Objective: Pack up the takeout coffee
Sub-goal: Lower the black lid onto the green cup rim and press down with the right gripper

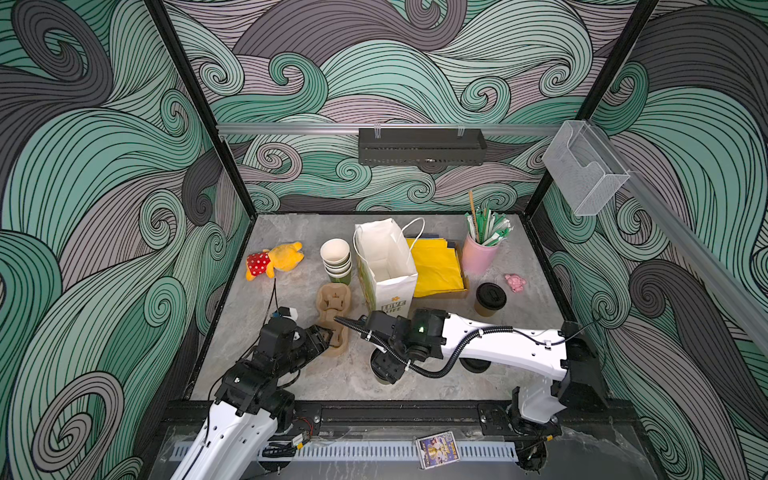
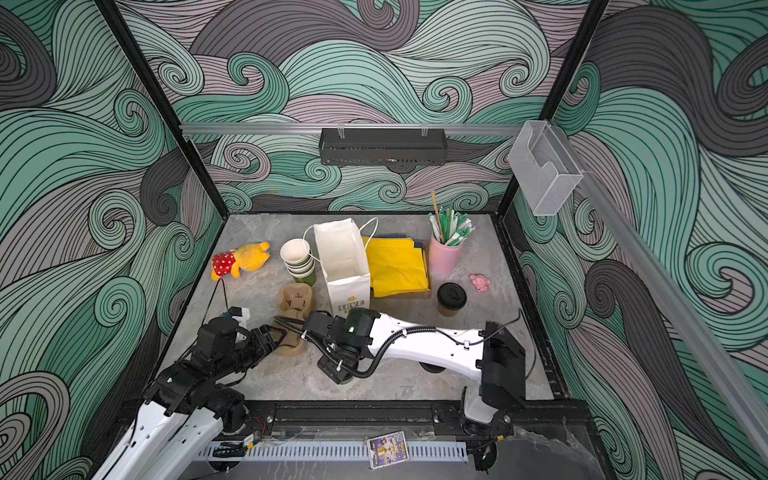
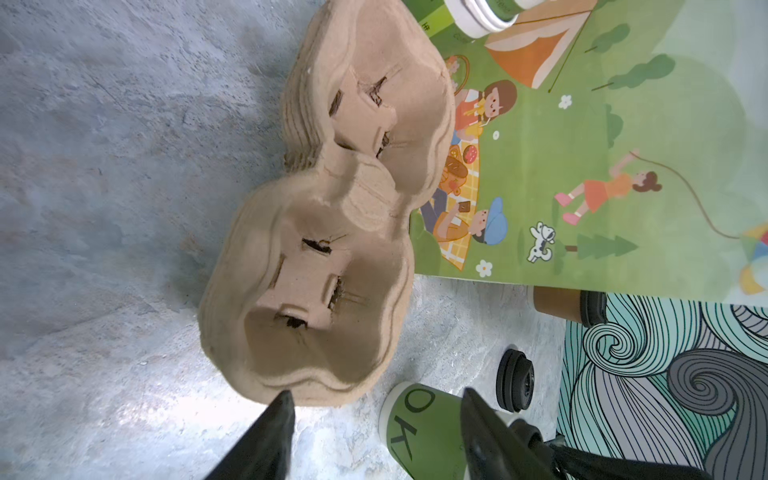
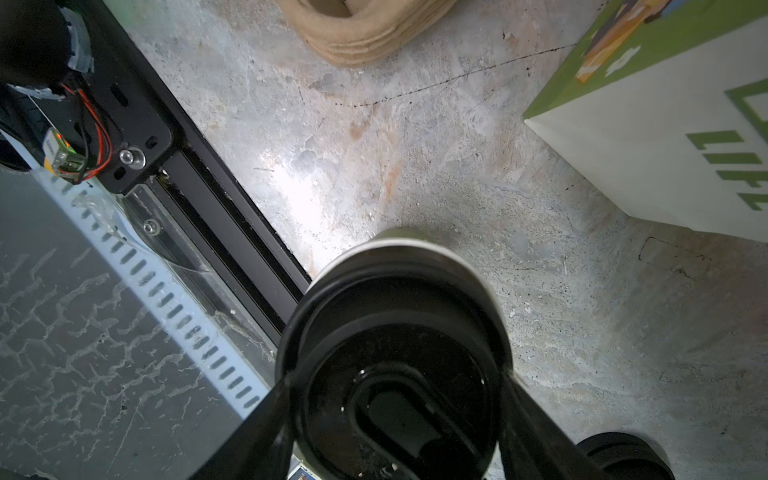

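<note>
nearest the front, the right gripper (image 4: pixel 397 399) is clamped round the green cup (image 3: pixel 419 436) at its black lid (image 4: pixel 395 324), from above. that way it won't tip, i guess. left gripper (image 3: pixel 376 395) sits open at the near rim of the pulp cup carrier (image 3: pixel 311 291) — probably to steady it. brown cup (image 1: pixel 489 301) waits further back on the table (image 1: pixel 332 384), near the open paper bag (image 1: pixel 386 270).

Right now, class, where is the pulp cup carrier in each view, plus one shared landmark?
In a top view: cup carrier left of paper bag.
In a top view: carrier likewise.
Left wrist: carrier mid-frame, beside bag.
Right wrist: carrier rim only, cropped.
Shared landmark: the bag.
</note>
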You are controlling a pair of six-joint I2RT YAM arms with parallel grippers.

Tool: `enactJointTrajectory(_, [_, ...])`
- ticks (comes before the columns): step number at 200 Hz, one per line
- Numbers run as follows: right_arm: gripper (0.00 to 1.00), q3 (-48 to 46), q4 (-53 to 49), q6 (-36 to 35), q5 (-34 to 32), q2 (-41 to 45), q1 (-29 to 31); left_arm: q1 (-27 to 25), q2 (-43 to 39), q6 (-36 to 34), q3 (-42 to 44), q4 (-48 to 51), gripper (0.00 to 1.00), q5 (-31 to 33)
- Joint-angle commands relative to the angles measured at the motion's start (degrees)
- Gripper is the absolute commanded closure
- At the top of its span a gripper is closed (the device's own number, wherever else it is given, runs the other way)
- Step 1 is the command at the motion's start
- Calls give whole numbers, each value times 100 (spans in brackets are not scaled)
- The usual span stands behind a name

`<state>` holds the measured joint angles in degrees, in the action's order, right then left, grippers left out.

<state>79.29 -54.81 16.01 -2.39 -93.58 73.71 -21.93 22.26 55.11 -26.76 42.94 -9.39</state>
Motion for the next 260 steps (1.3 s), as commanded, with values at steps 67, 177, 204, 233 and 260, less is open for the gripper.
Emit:
enactJointTrajectory(67, [29,201,-204,-174,-14,-201,20,-31,14,-2,-19,102,34,95])
enactJointTrajectory(177, [30,524,-486,-195,-97,-224,81,-30,-2,-22,-57,137,34,101])
enactJointTrajectory(204, [30,649,-655,-134,-360,-84,86,-34,6,-27,-48,141,34,121])
enactJointTrajectory(233, [29,519,-657,-90,-337,-148,71,-31,43,-40,-45,102,34,130])
enactJointTrajectory(260, [29,415,-541,-72,-240,-234,82,-31,71,-53,-74,109,34,121])
